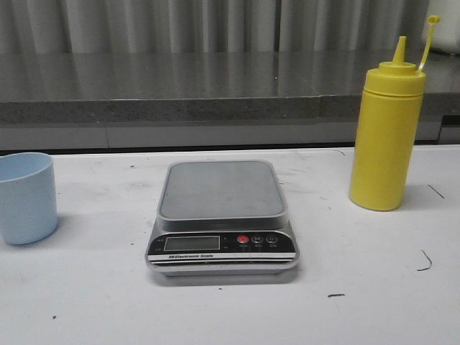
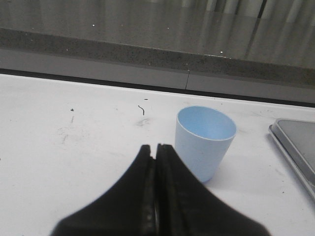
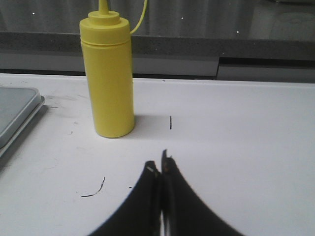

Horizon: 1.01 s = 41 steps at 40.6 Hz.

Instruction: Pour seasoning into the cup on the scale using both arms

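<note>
Left gripper [image 2: 156, 150]: jaws pressed together, nothing between them, hanging over bare table just short of the cup.
Right gripper [image 3: 161, 167]: jaws closed and empty, fingertips above the white surface, near the seasoning but apart from it.
Cup [image 1: 26, 198]: pale blue tumbler, upright and empty, standing on the table at the far left, well apart from the scale.
Scale [image 1: 221, 215]: silver-grey, centre of the table, platform bare, black front panel and LCD facing the near edge.
Seasoning [image 1: 386, 133]: tall yellow squeeze bottle, upright at the right, nozzle uncapped with its small cap raised on a thin tether.
Table [image 1: 359, 302]: white, scuffed with small dark marks.
</note>
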### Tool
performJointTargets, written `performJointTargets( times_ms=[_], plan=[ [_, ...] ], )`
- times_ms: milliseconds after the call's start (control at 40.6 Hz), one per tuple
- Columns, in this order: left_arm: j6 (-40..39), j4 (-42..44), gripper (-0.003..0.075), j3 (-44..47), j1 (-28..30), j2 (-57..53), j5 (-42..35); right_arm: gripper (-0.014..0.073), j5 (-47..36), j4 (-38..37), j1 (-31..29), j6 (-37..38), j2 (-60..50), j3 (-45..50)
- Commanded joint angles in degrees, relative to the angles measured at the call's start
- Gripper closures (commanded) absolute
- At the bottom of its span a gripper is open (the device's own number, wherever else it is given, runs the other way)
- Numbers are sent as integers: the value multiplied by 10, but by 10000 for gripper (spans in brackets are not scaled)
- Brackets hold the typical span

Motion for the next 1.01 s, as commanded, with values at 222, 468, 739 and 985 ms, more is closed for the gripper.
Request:
performJointTargets(
  times_ms=[222,468,739,985],
  plan=[
    [-7,-1,740,13,0,-9,-41,701,-44,-6,-4,0,-9,-4],
    [-7,-1,740,13,0,-9,-41,701,-44,-6,-4,0,-9,-4],
    [-7,-1,740,13,0,-9,-41,701,-44,-6,-4,0,-9,-4],
    [-7,-1,740,13,0,-9,-77,701,-44,-6,-4,0,-9,-4]
  ],
)
